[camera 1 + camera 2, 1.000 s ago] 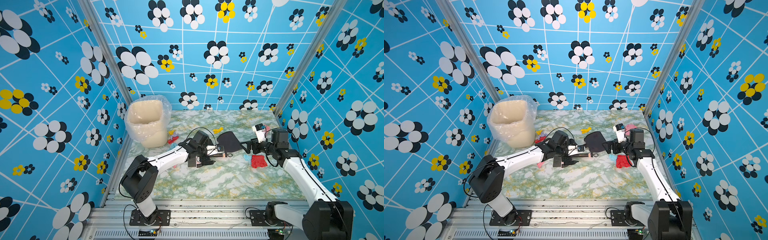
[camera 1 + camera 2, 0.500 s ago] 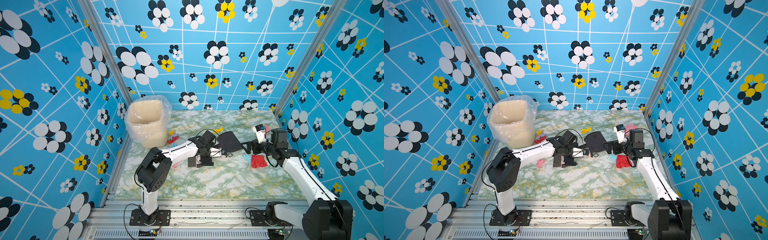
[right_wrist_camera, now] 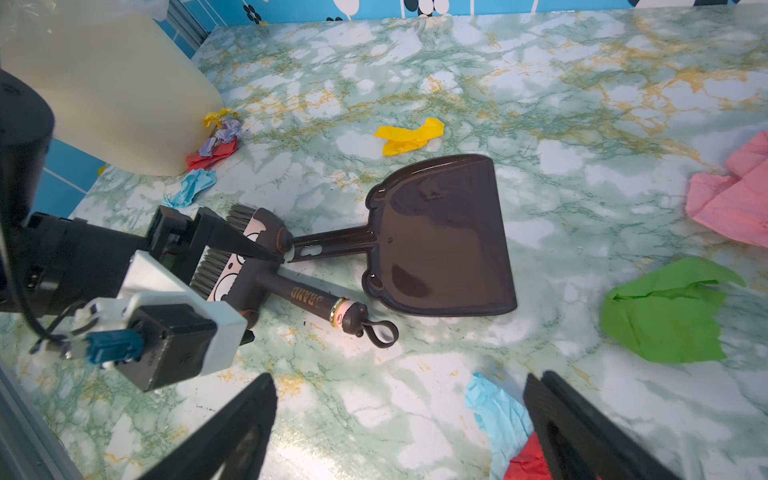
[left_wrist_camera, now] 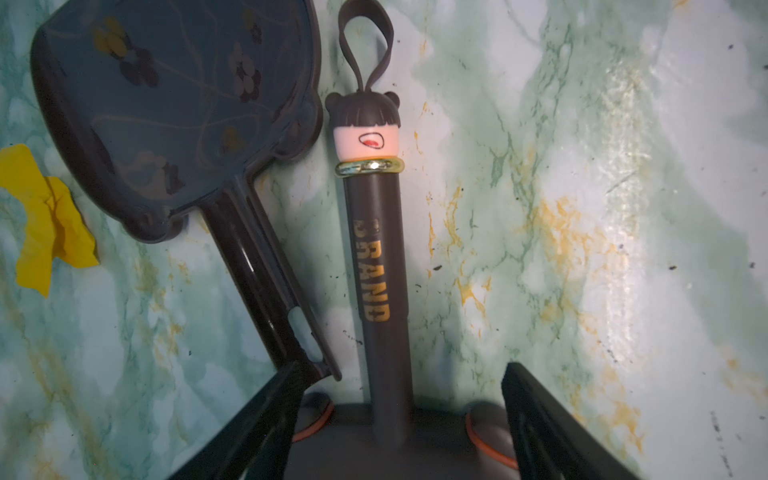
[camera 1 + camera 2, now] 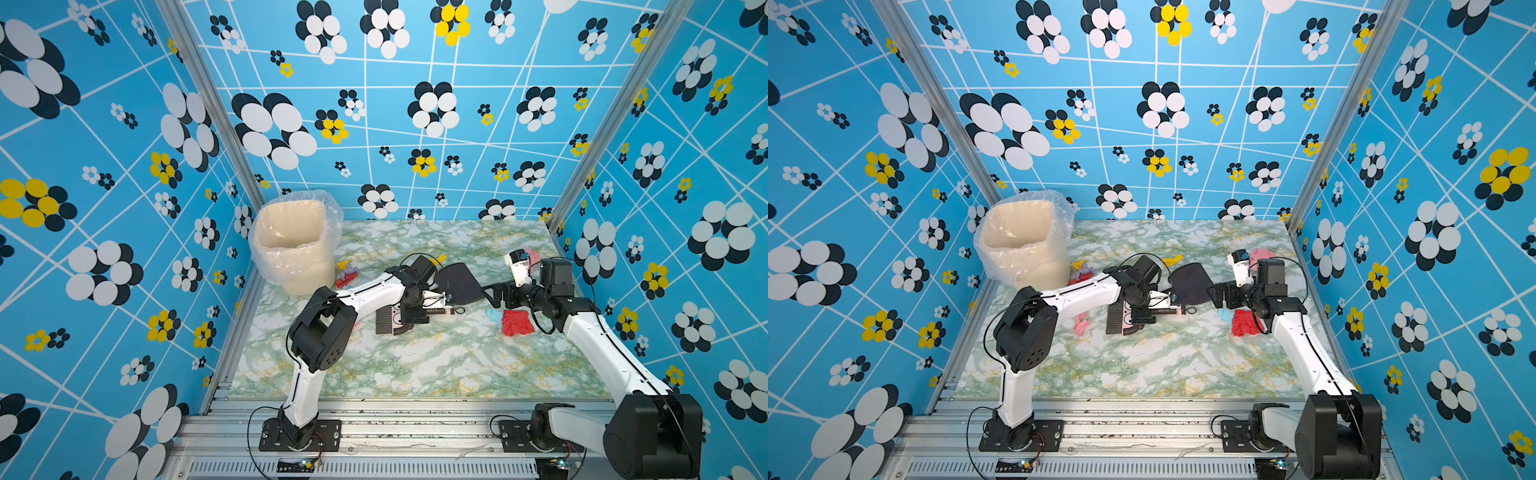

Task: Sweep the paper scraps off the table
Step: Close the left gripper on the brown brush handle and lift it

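Observation:
A dark hand brush (image 5: 440, 311) lies on the marble table (image 5: 415, 365) beside a dark dustpan (image 5: 459, 282). My left gripper (image 5: 409, 316) sits low over the brush head, jaws open on either side of it. In the left wrist view the brush handle (image 4: 374, 249) runs away between the fingers (image 4: 274, 415). My right gripper (image 5: 492, 293) hovers open and empty near a light blue scrap (image 3: 498, 411) and a red scrap (image 5: 517, 322). Other paper scraps lie around: yellow (image 3: 409, 135), green (image 3: 665, 311), pink (image 3: 735, 195) and a small cluster (image 5: 347, 272) by the bin.
A cream bin (image 5: 295, 245) with a clear liner stands at the back left corner. Blue flowered walls close three sides. A pink scrap (image 5: 1081, 324) lies under the left forearm. The dustpan handle (image 4: 266, 291) ends close to one left finger.
The left arm's elbow has swung in over the table, and its jaws have narrowed around the brush head. The right arm, brush and dustpan have stayed put.

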Robot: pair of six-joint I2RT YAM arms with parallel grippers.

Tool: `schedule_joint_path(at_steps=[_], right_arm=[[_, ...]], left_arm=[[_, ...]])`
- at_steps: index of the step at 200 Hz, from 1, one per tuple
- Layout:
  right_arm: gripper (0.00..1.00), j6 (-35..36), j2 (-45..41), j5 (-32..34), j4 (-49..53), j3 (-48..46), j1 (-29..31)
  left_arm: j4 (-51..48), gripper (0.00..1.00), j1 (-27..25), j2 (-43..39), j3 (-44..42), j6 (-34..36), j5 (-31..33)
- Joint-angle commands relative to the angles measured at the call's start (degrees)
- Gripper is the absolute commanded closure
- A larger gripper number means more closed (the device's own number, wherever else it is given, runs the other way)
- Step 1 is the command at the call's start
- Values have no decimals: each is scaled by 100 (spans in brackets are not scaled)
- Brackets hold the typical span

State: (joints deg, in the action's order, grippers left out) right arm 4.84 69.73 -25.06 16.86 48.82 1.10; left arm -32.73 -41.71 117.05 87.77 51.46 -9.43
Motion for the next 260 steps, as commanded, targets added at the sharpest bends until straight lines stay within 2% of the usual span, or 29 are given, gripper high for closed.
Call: schedule_joint_path(at_steps=[1,71,125,167,260], right_arm=[[1,-110,81,89,-102,-92,35],[1,-80,124,106,-116,-101,34],[1,-84,196,124,-104,-84,34],[1,-85,242,146,-126,-96,37],[1,-80,404,177,-159,-92,37]], left_arm=[[-285,21,32,176,227,-101,-50],[-357,27,103,526,517,-144,-201],[-381,29,162,584,531,-175,-261],[-479,36,177,645,575,-169,-312],[-596,41,86,755,647,-186,-375]])
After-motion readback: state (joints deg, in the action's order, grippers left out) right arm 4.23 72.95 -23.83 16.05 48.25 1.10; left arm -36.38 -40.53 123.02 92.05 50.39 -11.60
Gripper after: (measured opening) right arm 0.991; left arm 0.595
